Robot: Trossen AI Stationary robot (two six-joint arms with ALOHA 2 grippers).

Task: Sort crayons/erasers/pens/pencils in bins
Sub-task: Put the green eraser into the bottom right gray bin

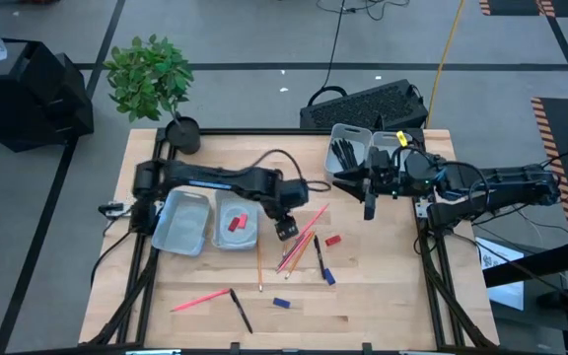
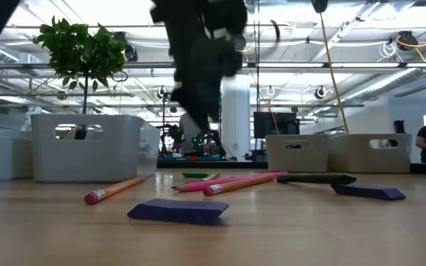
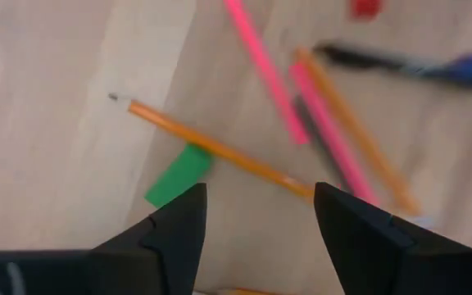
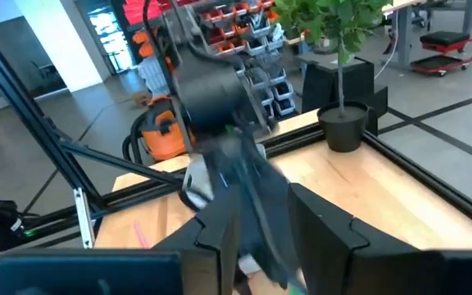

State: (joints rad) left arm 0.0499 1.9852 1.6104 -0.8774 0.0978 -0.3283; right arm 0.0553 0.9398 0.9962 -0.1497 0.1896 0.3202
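Loose on the table lie orange and pink pencils (image 1: pixel 299 247), black pens (image 1: pixel 241 311), blue erasers (image 1: pixel 282 303) and a red eraser (image 1: pixel 332 240). My left gripper (image 1: pixel 286 230) hovers open above an orange pencil (image 3: pixel 220 147) and a green eraser (image 3: pixel 177 175), touching neither. My right gripper (image 1: pixel 368 189) is beside the far right pair of bins (image 1: pixel 388 148), part open and empty. One of these bins (image 1: pixel 348 150) holds black pens. In the left pair of bins (image 1: pixel 183 222), one contains a red eraser (image 1: pixel 235 223). My right gripper has nothing between its two fingers; the blurred dark shape beyond them is my moving left arm. The fingers reach level from the table's right and stand apart. The gripper is lifted clear of the table.
A potted plant (image 1: pixel 151 79) stands at the far left corner. A black case (image 1: pixel 368 104) lies beyond the far edge. The black frame rails (image 1: pixel 432 266) run along the table's sides. Bare wood shows at the near right (image 1: pixel 383 296).
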